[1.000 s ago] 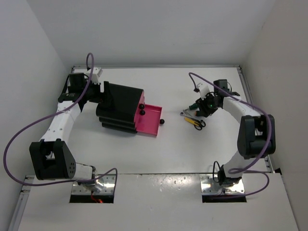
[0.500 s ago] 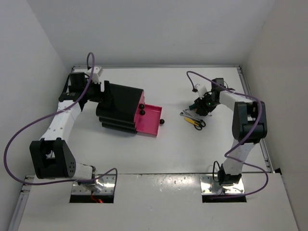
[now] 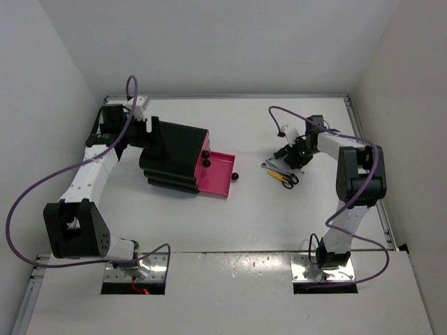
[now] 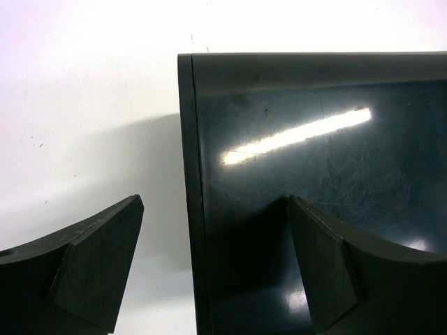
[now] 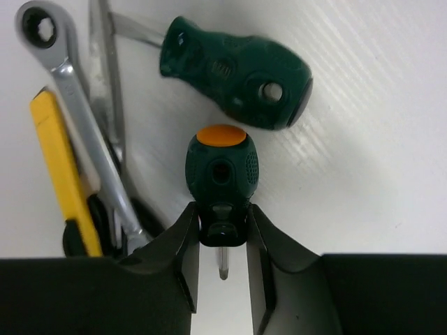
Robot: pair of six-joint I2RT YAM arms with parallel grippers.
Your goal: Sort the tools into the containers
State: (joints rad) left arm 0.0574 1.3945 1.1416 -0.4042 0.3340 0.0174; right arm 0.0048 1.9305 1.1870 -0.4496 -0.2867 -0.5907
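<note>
Right end effector (image 5: pixel 222 234) a touch farther left, tight around orange-capped green screwdriver (image 5: pixel 221 167); left end effector (image 4: pixel 215 204) spread wide.

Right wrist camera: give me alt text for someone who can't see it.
The right gripper pinches the neck of an orange-capped green screwdriver. Beyond it on the white table lie a second green screwdriver, a silver wrench and a yellow-handled tool.
</note>
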